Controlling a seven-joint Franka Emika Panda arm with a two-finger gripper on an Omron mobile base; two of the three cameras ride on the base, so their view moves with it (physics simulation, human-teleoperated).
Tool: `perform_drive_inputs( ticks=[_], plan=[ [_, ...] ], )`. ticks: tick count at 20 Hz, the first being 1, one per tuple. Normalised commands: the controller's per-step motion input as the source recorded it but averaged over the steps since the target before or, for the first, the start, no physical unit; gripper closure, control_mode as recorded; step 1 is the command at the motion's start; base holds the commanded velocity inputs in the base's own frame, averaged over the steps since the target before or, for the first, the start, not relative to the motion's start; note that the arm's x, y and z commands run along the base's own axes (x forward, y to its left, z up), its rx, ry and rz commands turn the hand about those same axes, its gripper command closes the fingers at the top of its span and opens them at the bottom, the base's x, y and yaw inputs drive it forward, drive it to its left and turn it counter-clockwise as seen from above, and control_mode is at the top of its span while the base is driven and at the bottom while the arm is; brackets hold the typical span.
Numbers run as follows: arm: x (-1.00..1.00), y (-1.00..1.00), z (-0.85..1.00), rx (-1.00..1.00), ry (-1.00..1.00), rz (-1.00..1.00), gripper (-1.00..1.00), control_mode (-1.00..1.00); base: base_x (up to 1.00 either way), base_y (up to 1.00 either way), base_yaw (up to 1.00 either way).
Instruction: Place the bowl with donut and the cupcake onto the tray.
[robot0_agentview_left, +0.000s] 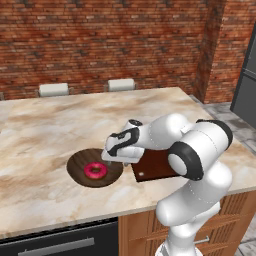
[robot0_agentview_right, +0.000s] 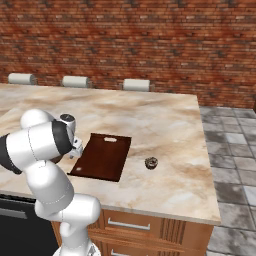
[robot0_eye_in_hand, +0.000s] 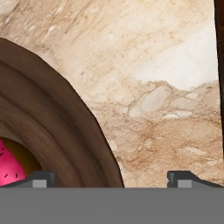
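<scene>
Marble, beige with brown veining and a few pale patches, forms the counter (robot0_agentview_left: 45, 125), a smooth polished slab set on wooden cabinets. On it sits the bowl (robot0_agentview_left: 80, 171), round, shallow and dark brown, its wood turned in concentric rings that show clearly in the hand view (robot0_eye_in_hand: 52, 127). Inside lies the donut (robot0_agentview_left: 95, 170), a small ring with glossy pink-magenta icing; the hand view shows tiny dark specks on the icing (robot0_eye_in_hand: 8, 168). Just right of the bowl, seen from the left base camera, lies the tray (robot0_agentview_right: 102, 157), a flat rectangular board of dark reddish brown with a small pale spot near its far edge. Bowl and tray are close, with a strip of marble between them. The cupcake (robot0_agentview_right: 151, 162), small, dark and ridged, stands on the marble to the right of the tray, apart from it, in the right base view.

The gripper (robot0_agentview_left: 114, 161) hangs low over the bowl's right rim, its jaws spread wide and holding nothing; in the hand view one fingertip (robot0_eye_in_hand: 39, 177) is above the bowl's wall and the other above bare marble. The arm is white and glossy with dark joints.

A red brick wall rises behind the counter, and pale stool backs (robot0_agentview_right: 136, 85) show along its far side. No writing can be read anywhere.
</scene>
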Motion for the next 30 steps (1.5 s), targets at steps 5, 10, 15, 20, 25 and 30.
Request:
perform_drive_inputs(
  ticks=[5,10,15,20,25,30],
  plan=[
    [0.00,0.02,0.00,0.00,0.00,0.00,1.00,-1.00,0.00,0.00,0.00],
    [0.00,0.00,0.00,0.00,0.00,0.00,1.00,-1.00,0.00,0.00,0.00],
    [0.00,0.00,0.04,0.03,0.00,0.00,1.00,-1.00,0.00,0.00,0.00],
    [0.00,0.00,0.34,0.06,0.00,-0.02,1.00,-1.00,0.00,0.00,0.00],
    [0.00,0.00,0.45,0.03,0.00,-0.05,1.00,-1.00,0.00,0.00,0.00],
    [0.00,0.00,0.52,0.04,0.00,-0.14,1.00,-1.00,0.00,0.00,0.00]
  ],
)
